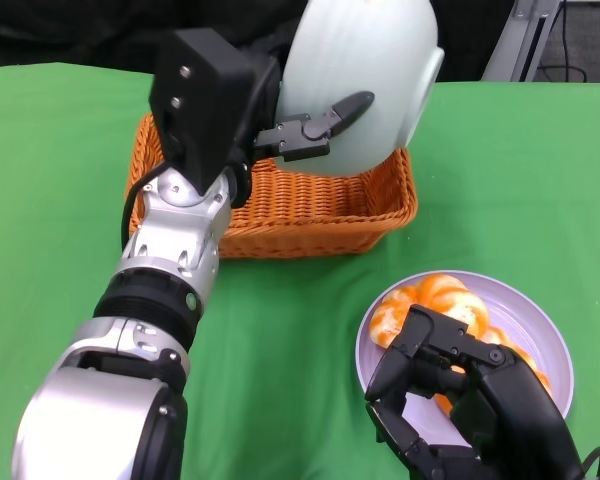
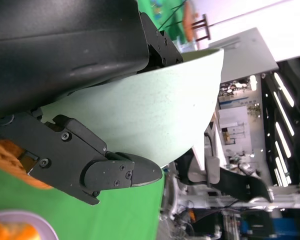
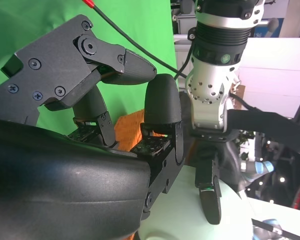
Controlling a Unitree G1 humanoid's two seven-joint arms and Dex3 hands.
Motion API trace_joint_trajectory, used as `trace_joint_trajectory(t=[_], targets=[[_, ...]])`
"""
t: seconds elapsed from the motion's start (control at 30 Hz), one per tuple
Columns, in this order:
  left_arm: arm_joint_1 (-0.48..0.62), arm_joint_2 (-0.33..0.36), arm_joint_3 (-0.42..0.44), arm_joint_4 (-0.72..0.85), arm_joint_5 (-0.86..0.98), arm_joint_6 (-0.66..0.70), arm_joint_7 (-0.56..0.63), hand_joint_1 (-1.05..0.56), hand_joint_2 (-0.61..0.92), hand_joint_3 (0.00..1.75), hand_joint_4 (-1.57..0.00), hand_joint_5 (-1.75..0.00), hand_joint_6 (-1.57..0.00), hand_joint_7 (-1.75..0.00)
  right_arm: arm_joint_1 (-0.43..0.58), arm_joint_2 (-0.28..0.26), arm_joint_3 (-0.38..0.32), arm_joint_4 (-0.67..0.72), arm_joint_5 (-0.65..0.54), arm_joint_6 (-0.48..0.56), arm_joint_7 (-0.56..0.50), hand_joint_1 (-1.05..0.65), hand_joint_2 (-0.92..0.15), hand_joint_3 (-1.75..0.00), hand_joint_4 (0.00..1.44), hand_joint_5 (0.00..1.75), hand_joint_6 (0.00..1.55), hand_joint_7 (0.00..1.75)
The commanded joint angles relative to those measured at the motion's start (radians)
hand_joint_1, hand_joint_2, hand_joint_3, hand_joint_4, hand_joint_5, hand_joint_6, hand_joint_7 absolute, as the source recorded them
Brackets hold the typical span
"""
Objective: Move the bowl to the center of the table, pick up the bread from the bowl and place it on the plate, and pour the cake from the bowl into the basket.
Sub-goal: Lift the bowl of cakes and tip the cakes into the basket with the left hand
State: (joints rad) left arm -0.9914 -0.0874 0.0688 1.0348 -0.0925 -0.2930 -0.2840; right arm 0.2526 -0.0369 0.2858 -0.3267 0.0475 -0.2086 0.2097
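My left hand [image 1: 305, 130] grips the pale green bowl [image 1: 365, 80] by its rim and holds it tipped on its side above the orange wicker basket [image 1: 320, 215]. The bowl's opening faces away, so its inside and any cake are hidden. The left wrist view shows the bowl [image 2: 155, 105] close up against my fingers [image 2: 105, 172]. The golden bread [image 1: 435, 300] lies on the lilac plate [image 1: 540, 325]. My right hand [image 1: 460, 400] hovers over the plate's near edge with its fingers closed, and I see nothing in it.
Green cloth covers the table [image 1: 60, 180]. The basket stands at the back centre and the plate at the front right. In the right wrist view, my left forearm [image 3: 215, 75] and the bowl [image 3: 185, 210] show beyond my own fingers [image 3: 162, 107].
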Motion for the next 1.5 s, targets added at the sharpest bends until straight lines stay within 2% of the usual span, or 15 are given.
trace_joint_trajectory(t=[0.03,0.2,0.27,0.33,0.67,0.8,0.83,0.87,0.9,1.03,1.3,1.5], targets=[[-0.060,-0.008,0.047,0.005,-0.062,0.054,-0.027,-0.28,0.74,0.76,-0.76,-1.75,-0.62,-1.67,0.000,0.003,-0.004,0.008,0.012,-0.014,0.000,-0.31,-0.56,-0.91,0.61,1.75,0.57,1.51],[-0.077,-0.010,0.088,0.016,-0.104,0.137,-0.028,-0.25,0.67,0.92,-0.76,-1.75,-0.67,-1.65,0.002,0.004,-0.003,0.007,0.028,-0.010,0.006,-0.31,-0.56,-0.91,0.62,1.75,0.57,1.51],[-0.093,-0.011,0.116,0.032,-0.130,0.183,-0.024,-0.20,0.60,1.03,-0.80,-1.75,-0.71,-1.66,0.000,0.005,-0.003,0.012,0.029,-0.013,0.006,-0.30,-0.56,-0.91,0.62,1.75,0.57,1.51],[-0.106,-0.012,0.141,0.045,-0.155,0.220,-0.023,-0.18,0.59,1.06,-0.81,-1.75,-0.73,-1.65,0.001,0.003,-0.002,0.011,0.029,-0.012,0.007,-0.30,-0.55,-0.92,0.62,1.75,0.57,1.51],[-0.143,-0.017,0.269,0.055,-0.303,0.409,-0.039,-0.13,0.69,1.00,-0.78,-1.75,-0.75,-1.59,-0.003,0.004,-0.003,0.022,0.026,-0.025,0.008,-0.30,-0.53,-0.95,0.63,1.75,0.57,1.52],[-0.158,-0.018,0.331,0.059,-0.370,0.508,-0.002,-0.15,0.71,1.01,-0.79,-1.75,-0.76,-1.58,-0.002,0.007,-0.002,0.022,0.043,-0.019,0.014,-0.29,-0.53,-0.97,0.64,1.75,0.58,1.51],[-0.167,-0.018,0.362,0.062,-0.402,0.551,0.023,-0.16,0.71,0.98,-0.79,-1.75,-0.75,-1.58,-0.003,0.006,-0.002,0.024,0.036,-0.022,0.012,-0.28,-0.53,-0.97,0.63,1.75,0.57,1.51],[-0.175,-0.017,0.390,0.066,-0.433,0.592,0.047,-0.18,0.77,0.85,-0.79,-1.75,-0.68,-1.62,-0.003,0.005,-0.002,0.023,0.029,-0.025,0.009,-0.29,-0.53,-0.97,0.64,1.75,0.58,1.51],[-0.179,-0.017,0.408,0.067,-0.453,0.621,0.063,-0.19,0.79,0.80,-0.79,-1.75,-0.66,-1.64,-0.002,0.005,-0.002,0.021,0.024,-0.026,0.007,-0.29,-0.53,-0.97,0.64,1.75,0.58,1.51],[-0.174,-0.011,0.430,0.066,-0.478,0.663,0.075,-0.24,0.86,0.64,-0.79,-1.75,-0.61,-1.73,-0.002,0.006,-0.003,0.020,0.030,-0.017,0.010,-0.31,-0.52,-0.96,0.64,1.75,0.57,1.52],[-0.178,-0.002,0.488,0.084,-0.523,0.713,0.102,-0.29,0.92,0.51,-0.79,-1.75,-0.59,-1.74,-0.001,0.004,-0.004,0.020,0.030,-0.017,0.011,-0.31,-0.53,-0.95,0.62,1.75,0.58,1.51],[-0.180,-0.004,0.507,0.082,-0.534,0.723,0.119,-0.29,0.92,0.52,-0.80,-1.75,-0.58,-1.75,-0.001,0.003,-0.005,0.019,0.025,-0.017,0.009,-0.31,-0.53,-0.94,0.63,1.75,0.58,1.51]])
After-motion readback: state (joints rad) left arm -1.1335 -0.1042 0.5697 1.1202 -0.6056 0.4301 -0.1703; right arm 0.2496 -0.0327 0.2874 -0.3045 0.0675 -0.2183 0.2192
